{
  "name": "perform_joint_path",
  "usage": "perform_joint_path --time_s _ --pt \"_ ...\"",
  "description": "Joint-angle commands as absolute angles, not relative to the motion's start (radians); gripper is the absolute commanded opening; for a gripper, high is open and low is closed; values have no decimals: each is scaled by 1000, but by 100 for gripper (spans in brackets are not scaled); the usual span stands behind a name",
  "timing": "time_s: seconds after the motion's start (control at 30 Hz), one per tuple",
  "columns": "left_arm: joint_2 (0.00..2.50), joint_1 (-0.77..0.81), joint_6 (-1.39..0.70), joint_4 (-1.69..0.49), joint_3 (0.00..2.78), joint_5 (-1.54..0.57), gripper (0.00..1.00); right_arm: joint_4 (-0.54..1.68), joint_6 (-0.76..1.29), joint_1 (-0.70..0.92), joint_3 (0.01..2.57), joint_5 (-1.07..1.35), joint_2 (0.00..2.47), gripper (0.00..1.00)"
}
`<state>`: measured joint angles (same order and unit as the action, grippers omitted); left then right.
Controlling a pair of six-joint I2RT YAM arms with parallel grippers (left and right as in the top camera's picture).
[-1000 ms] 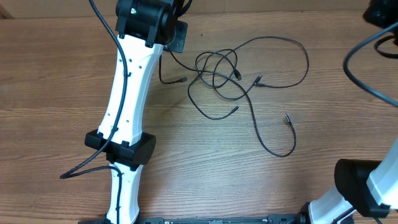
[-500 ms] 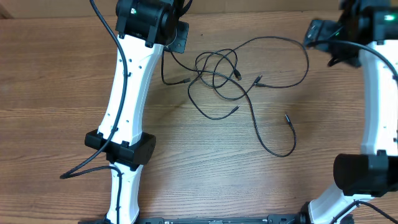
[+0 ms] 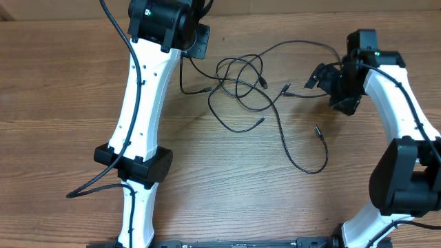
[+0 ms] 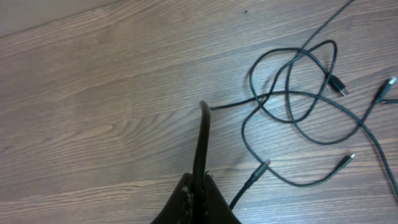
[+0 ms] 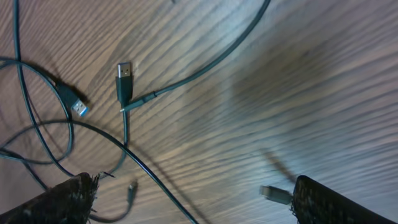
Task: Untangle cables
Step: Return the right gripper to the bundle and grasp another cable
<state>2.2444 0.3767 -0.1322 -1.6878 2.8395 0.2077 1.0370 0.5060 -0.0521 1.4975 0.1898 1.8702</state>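
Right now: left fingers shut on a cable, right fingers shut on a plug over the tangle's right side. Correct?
Not quite. The right fingers are open wide and hold nothing. The silver-tipped plug lies free on the table, as the right wrist view shows. The rest stands: the left fingers are shut on a cable, and the right fingers are over the right side of the tangle.
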Motion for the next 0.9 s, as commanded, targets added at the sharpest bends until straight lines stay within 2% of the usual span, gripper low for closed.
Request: perform_joint_path --time_s 0.0,0.1,0.27,0.37,0.43,0.53,0.67,0.87 --pt "2236 367 -147 -1689 2849 181 5 974 618 -47 1449 261 1860 100" --pt "2236 367 -147 -1689 2849 181 5 886 364 -26 1439 331 1860 100" --pt "2236 367 -147 -1689 2849 181 4 885 -22 17 1439 358 1860 100" --pt "2236 367 -147 -1689 2849 182 4 930 -178 46 1439 521 1860 100" --pt "2236 367 -147 -1689 2849 182 4 944 -213 81 1439 555 1860 100" --pt "2236 367 -147 -1689 2849 182 5 893 -101 165 1439 508 1861 100" --pt "2236 367 -147 -1689 2849 182 5 734 274 247 1439 392 1861 100" --pt "2236 367 -147 -1689 2849 181 4 484 690 280 1439 393 1872 100"
